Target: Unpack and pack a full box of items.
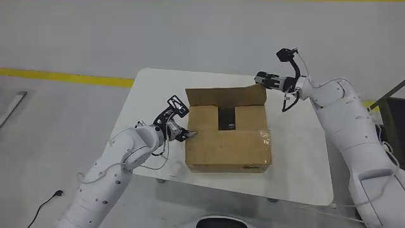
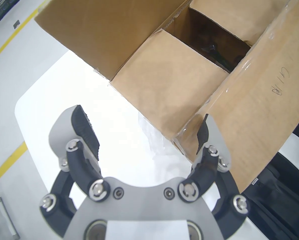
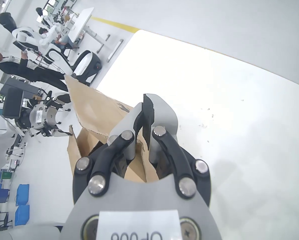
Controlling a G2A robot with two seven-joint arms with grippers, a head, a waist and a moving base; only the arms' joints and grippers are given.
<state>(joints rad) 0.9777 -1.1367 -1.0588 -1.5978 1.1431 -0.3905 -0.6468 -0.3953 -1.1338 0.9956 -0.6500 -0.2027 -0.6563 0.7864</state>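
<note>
A brown cardboard box (image 1: 228, 145) stands in the middle of the white table (image 1: 152, 95). Its back flap (image 1: 224, 95) is raised upright, and my right gripper (image 1: 261, 79) is shut against the back of that flap's right corner; in the right wrist view the fingers (image 3: 144, 116) hold nothing. My left gripper (image 1: 185, 133) is open at the middle of the box's left side. In the left wrist view its fingers (image 2: 142, 131) straddle the corner of the front flap (image 2: 264, 116). The two inner flaps (image 2: 169, 83) lie nearly flat, with a dark gap (image 2: 214, 46) between them showing something black inside.
Bare tabletop (image 1: 297, 158) lies to the right of the box and behind it (image 3: 201, 81). The table's left edge is close beside the left arm. Yellow floor lines (image 1: 63, 76) run behind the table.
</note>
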